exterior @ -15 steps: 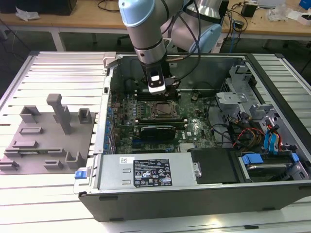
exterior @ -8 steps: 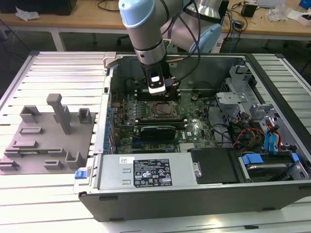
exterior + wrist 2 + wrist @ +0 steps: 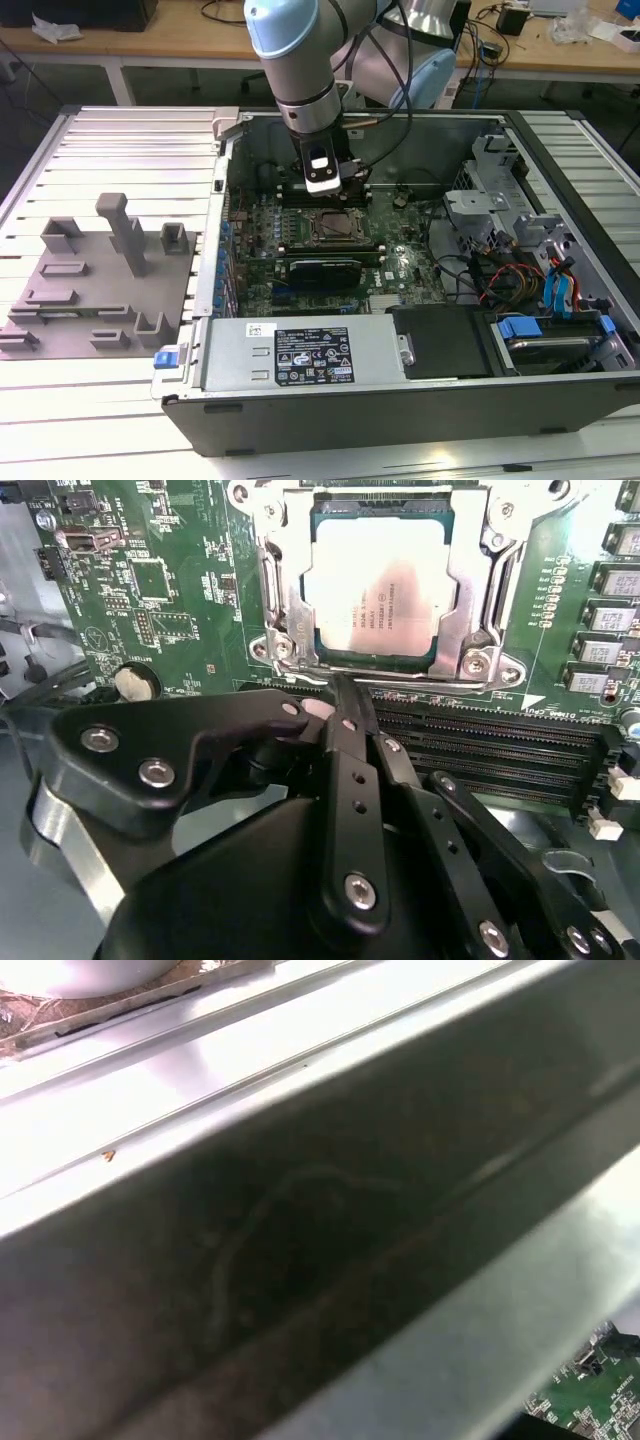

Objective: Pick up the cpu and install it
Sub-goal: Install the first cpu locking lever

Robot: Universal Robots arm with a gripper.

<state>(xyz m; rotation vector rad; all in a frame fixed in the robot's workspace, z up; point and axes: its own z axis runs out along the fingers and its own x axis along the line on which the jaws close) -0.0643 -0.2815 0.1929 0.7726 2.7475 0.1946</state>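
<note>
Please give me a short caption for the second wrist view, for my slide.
The cpu sits in the motherboard socket, with the gripper just beside it.

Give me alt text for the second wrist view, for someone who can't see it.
The cpu, silvery-topped, sits in the metal-framed socket on a green motherboard. The black gripper is in the foreground, its tip close to the socket's near edge. Dark memory slots run beside the socket.

1. Faint grey print lines cross the cpu [image 3: 383, 585] lid; none legible.
2. Beside the cpu, white markings dot the motherboard [image 3: 180, 600], unreadable.
3. Away from the cpu, a white label [image 3: 313, 357] on the power supply [image 3: 240, 365] carries print too small to read.
</note>
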